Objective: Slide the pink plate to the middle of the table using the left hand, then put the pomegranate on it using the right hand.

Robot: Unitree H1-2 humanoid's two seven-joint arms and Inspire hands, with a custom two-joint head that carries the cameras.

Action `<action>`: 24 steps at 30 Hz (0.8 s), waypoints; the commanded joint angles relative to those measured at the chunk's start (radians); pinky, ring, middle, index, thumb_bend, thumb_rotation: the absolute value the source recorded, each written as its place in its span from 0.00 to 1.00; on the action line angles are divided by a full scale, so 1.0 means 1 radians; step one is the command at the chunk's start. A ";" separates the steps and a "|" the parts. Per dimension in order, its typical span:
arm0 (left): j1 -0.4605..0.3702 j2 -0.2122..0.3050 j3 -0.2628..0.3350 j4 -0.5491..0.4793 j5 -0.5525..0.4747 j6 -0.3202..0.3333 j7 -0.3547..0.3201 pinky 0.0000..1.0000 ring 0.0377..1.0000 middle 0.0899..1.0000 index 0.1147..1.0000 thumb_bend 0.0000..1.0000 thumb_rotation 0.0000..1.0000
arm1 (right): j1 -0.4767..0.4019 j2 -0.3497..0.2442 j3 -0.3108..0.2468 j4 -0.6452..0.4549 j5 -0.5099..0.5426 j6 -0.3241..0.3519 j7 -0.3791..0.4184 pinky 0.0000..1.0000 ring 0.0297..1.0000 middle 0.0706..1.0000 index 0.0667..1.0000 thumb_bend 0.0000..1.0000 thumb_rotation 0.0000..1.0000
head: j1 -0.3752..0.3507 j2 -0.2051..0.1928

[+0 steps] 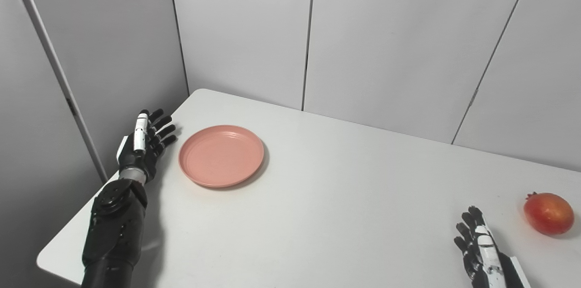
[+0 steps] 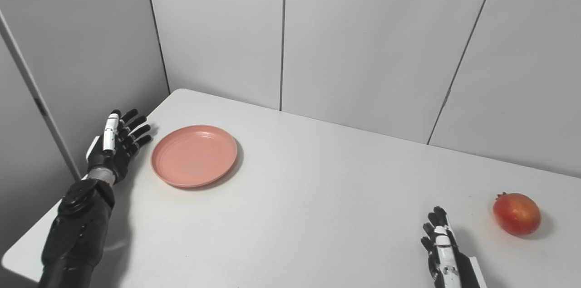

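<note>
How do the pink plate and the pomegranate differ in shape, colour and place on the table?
The pink plate is flat and shallow; the pomegranate is round and bulky. The plate is plain pale pink; the pomegranate is red with orange patches. The plate lies far left, beside the open left hand; the pomegranate lies far right, beyond the right hand. Neither is touched; both rest on the white table.

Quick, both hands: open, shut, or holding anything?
Left hand: open, empty, beside the pink plate.
Right hand: open, empty, near the pomegranate.
</note>
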 commanded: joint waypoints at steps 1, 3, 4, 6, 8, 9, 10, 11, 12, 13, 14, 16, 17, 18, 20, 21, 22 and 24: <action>-0.044 0.022 -0.006 -0.008 -0.013 -0.009 -0.005 0.80 0.81 0.81 0.80 0.33 1.00 | -0.030 -0.005 -0.002 -0.022 0.003 -0.035 0.008 1.00 1.00 1.00 1.00 0.05 1.00 | 0.000 0.001; -0.043 0.023 -0.015 0.002 -0.006 -0.013 -0.010 0.82 0.82 0.82 0.81 0.33 1.00 | -0.030 -0.004 -0.004 -0.020 0.008 -0.035 0.008 1.00 1.00 1.00 1.00 0.06 1.00 | 0.000 0.002; -0.043 0.024 -0.018 0.009 -0.005 -0.017 -0.013 0.83 0.83 0.83 0.82 0.33 1.00 | -0.030 -0.003 -0.005 -0.020 0.009 -0.034 0.007 1.00 1.00 1.00 1.00 0.06 1.00 | 0.000 0.002; -0.041 0.021 -0.025 0.009 -0.002 -0.023 -0.013 0.85 0.84 0.84 0.83 0.32 1.00 | -0.030 -0.003 -0.005 -0.022 0.009 -0.032 0.007 1.00 1.00 1.00 1.00 0.05 1.00 | 0.000 0.003; -0.041 0.019 -0.033 0.021 -0.001 -0.035 -0.021 0.85 0.84 0.83 0.83 0.32 1.00 | -0.030 -0.003 -0.004 -0.024 0.011 -0.027 0.007 1.00 1.00 1.00 1.00 0.06 1.00 | -0.001 0.004; -0.042 0.020 -0.036 0.026 -0.002 -0.040 -0.027 0.86 0.84 0.83 0.83 0.31 1.00 | -0.030 -0.004 -0.004 -0.025 0.012 -0.026 0.008 1.00 1.00 1.00 1.00 0.06 1.00 | -0.002 0.005; -0.043 0.021 -0.039 0.033 -0.005 -0.044 -0.033 0.86 0.84 0.84 0.84 0.31 1.00 | -0.030 -0.004 -0.004 -0.025 0.014 -0.027 0.009 1.00 1.00 1.00 1.00 0.06 1.00 | -0.002 0.005; -0.044 0.020 -0.041 0.038 -0.007 -0.047 -0.036 0.86 0.85 0.84 0.84 0.31 1.00 | -0.030 -0.004 -0.004 -0.024 0.014 -0.029 0.010 1.00 1.00 1.00 1.00 0.06 1.00 | -0.003 0.006; -0.045 0.018 -0.043 0.043 -0.007 -0.051 -0.038 0.86 0.85 0.84 0.84 0.32 1.00 | -0.030 -0.005 -0.004 -0.024 0.013 -0.030 0.009 1.00 1.00 1.00 1.00 0.06 1.00 | -0.004 0.006; -0.046 0.020 -0.048 0.056 -0.007 -0.063 -0.050 0.86 0.85 0.85 0.84 0.32 1.00 | -0.030 -0.004 -0.005 -0.024 0.014 -0.028 0.009 1.00 1.00 1.00 1.00 0.06 1.00 | -0.005 0.008; -0.047 0.021 -0.052 0.066 -0.007 -0.073 -0.059 0.87 0.86 0.85 0.84 0.32 1.00 | -0.029 -0.004 -0.005 -0.025 0.015 -0.026 0.009 1.00 1.00 1.00 1.00 0.06 1.00 | -0.005 0.008; -0.050 0.023 -0.059 0.086 -0.011 -0.089 -0.079 0.86 0.86 0.85 0.84 0.32 1.00 | -0.030 -0.003 -0.006 -0.026 0.021 -0.023 0.009 1.00 1.00 1.00 1.00 0.06 1.00 | -0.006 0.009; -0.052 0.022 -0.061 0.092 -0.010 -0.093 -0.084 0.86 0.86 0.85 0.84 0.32 1.00 | -0.030 -0.002 -0.006 -0.026 0.021 -0.024 0.010 1.00 1.00 1.00 1.00 0.06 1.00 | -0.007 0.010; -0.053 0.022 -0.063 0.097 -0.009 -0.097 -0.087 0.86 0.85 0.85 0.84 0.33 1.00 | -0.031 -0.003 -0.005 -0.025 0.021 -0.025 0.010 1.00 1.00 1.00 1.00 0.06 1.00 | -0.007 0.010; -0.057 0.021 -0.066 0.113 -0.005 -0.104 -0.087 0.85 0.85 0.85 0.83 0.33 1.00 | -0.031 -0.004 -0.002 -0.024 0.015 -0.033 0.009 1.00 1.00 1.00 1.00 0.05 1.00 | -0.009 0.010; -0.057 0.018 -0.067 0.109 -0.005 -0.099 -0.083 0.83 0.84 0.84 0.82 0.34 1.00 | -0.031 -0.004 -0.002 -0.025 0.015 -0.034 0.009 1.00 1.00 1.00 1.00 0.05 1.00 | -0.011 0.011; -0.058 0.014 -0.067 0.108 -0.008 -0.094 -0.082 0.83 0.84 0.84 0.82 0.34 1.00 | -0.031 -0.002 -0.002 -0.026 0.015 -0.032 0.007 1.00 1.00 1.00 1.00 0.05 1.00 | -0.011 0.011; -0.061 0.012 -0.066 0.126 -0.015 -0.096 -0.090 0.81 0.83 0.83 0.81 0.34 1.00 | -0.030 -0.001 -0.003 -0.027 0.014 -0.030 0.004 1.00 1.00 1.00 1.00 0.06 1.00 | -0.011 0.013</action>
